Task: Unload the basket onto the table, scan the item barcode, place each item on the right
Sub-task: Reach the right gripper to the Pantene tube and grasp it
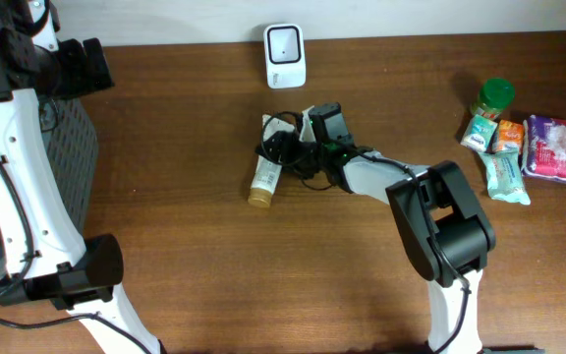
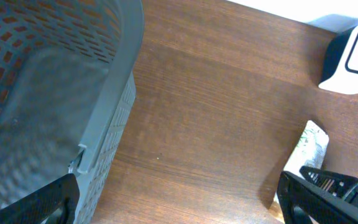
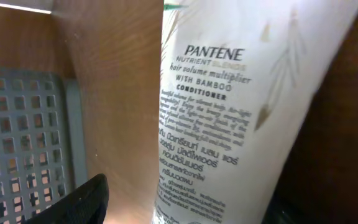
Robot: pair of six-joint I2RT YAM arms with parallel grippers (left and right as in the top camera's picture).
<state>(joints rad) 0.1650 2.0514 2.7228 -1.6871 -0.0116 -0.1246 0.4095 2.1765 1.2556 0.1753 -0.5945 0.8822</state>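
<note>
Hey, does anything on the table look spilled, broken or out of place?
Nothing spilled or damaged. The white Pantene conditioner tube lies flat on the brown wooden table, apart from the packets clustered at the right edge.

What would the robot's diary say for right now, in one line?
right pincer: around tube on table, grip unclear | left pincer: open, empty, by basket | scanner: not reached yet

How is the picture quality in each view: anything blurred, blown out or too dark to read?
Overhead: evenly lit and sharp across the table. Left wrist: the basket up close is soft, the scanner glares white. Right wrist: the tube shows its brand name crisply, the fine print below blurs, and the right edge falls into shadow.
</note>
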